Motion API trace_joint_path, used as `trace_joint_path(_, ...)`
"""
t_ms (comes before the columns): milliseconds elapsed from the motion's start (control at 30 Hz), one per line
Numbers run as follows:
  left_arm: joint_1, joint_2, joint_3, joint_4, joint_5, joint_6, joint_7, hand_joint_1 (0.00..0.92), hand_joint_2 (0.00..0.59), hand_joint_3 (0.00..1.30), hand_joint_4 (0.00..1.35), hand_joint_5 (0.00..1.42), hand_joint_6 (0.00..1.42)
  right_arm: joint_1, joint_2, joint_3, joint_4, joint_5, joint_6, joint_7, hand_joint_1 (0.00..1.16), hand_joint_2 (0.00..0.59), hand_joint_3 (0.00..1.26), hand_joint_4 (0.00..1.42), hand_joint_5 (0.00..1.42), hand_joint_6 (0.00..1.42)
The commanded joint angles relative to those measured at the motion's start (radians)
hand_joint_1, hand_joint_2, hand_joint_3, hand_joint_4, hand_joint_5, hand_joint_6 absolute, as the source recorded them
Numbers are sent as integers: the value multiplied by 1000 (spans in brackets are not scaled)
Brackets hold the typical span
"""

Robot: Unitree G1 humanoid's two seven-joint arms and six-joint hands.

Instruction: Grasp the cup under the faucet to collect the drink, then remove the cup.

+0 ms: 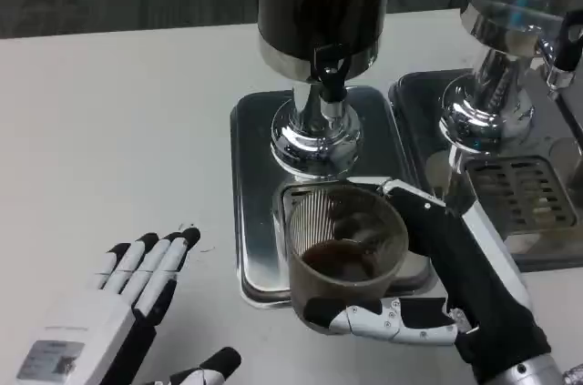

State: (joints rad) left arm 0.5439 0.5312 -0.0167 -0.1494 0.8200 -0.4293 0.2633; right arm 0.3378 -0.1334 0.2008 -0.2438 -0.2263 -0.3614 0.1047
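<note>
The right hand (437,289) wraps its fingers around a clear cup (346,253) holding dark drink, below the dispenser's faucet (330,80) over a steel tray (255,185). The left hand (127,298) is spread above the white table (109,130) nearby.

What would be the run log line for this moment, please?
right hand: grips cup | cup: dark drink inside, below faucet | left hand: open, above table

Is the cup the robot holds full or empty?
Partly filled: dark drink sits low in the clear cup, well below its rim, held by the right hand.
</note>
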Motion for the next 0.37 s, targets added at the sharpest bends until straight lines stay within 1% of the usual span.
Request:
trace_joint_path(33, 4, -9, -3, -8, -1, 10, 6, 0, 206, 0, 0, 0, 0, -5, 11, -4, -11, 24, -21, -13, 1083, 272, 481, 457, 618, 930)
trace_joint_path(367, 4, -25, -2, -12, -4, 22, 5, 0, 209, 0, 0, 0, 0, -8, 14, -4, -8, 31, -19, -9, 1078, 271, 478, 464, 618, 930)
